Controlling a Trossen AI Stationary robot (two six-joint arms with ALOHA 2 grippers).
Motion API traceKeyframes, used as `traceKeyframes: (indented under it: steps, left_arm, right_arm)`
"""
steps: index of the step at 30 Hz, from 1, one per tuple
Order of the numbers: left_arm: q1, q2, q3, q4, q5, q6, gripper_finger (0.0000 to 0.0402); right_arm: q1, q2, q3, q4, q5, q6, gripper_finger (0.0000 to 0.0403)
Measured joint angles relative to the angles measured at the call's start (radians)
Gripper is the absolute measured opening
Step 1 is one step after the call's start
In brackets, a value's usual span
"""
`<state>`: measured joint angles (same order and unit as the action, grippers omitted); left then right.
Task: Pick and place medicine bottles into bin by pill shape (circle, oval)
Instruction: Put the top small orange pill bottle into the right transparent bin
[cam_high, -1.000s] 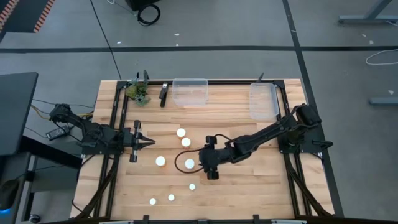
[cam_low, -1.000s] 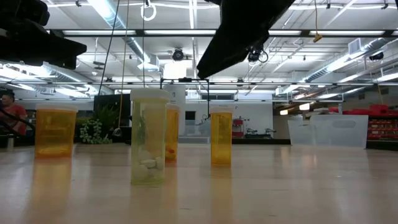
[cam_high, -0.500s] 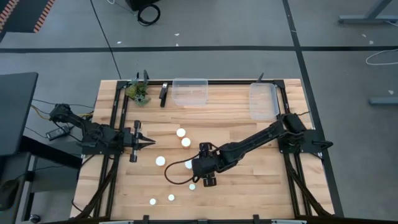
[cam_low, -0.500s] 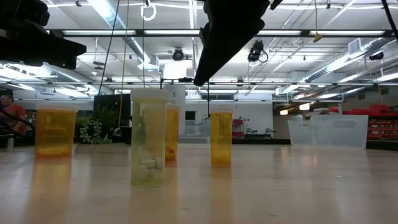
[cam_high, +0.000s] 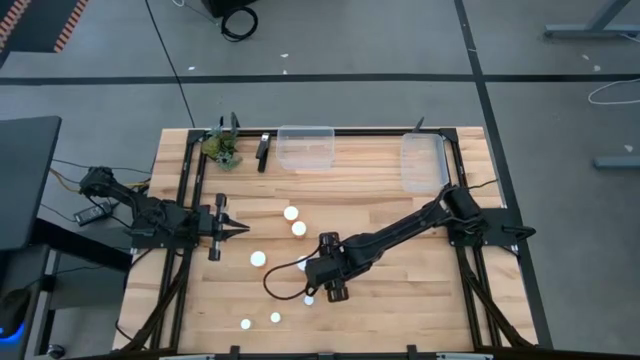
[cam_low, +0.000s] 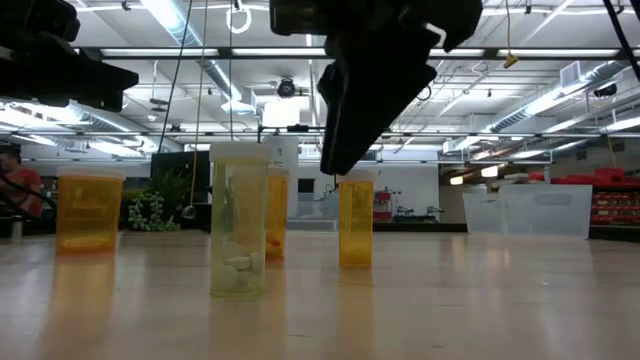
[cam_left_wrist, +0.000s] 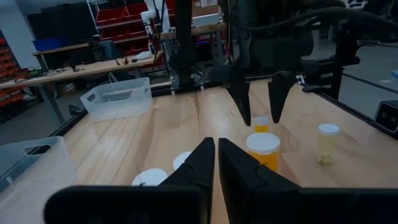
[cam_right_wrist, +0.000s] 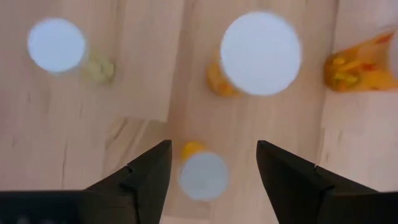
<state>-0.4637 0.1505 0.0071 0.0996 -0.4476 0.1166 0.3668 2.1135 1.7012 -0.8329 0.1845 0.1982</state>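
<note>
Desk (cam_high: 400, 300) carrying two clear bins (cam_high: 306, 147) at far edge and white-capped medicine bottles (cam_high: 291, 213) scattered across its middle. Right gripper (cam_right_wrist: 211, 163) hanging above small bottle (cam_right_wrist: 203, 175), jaws spread wide on either side, not touching. Left gripper (cam_high: 243, 229) waiting near left side, jaws pressed together, holding nothing.

Two dark jointed arms with black cables and tapered claws.
</note>
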Motion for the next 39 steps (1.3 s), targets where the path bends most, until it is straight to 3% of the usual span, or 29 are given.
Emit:
traceKeyframes:
  steps: [19,29,39]
  left_arm:
    - [0.0,0.0,0.0,0.002,0.0,0.0,0.0026]
    - [0.0,0.0,0.0,0.001,0.0,0.0,0.0038]
    - [0.0,0.0,0.0,0.001,0.0,0.0,0.0029]
  right_arm:
    - [-0.007,0.009,-0.008,-0.012,-0.055,0.027,0.0254]
    - [-0.011,0.017,-0.008,-0.009,-0.056,0.036,0.0223]
    - [-0.015,0.017,-0.032,0.023,-0.073,0.038,0.022]
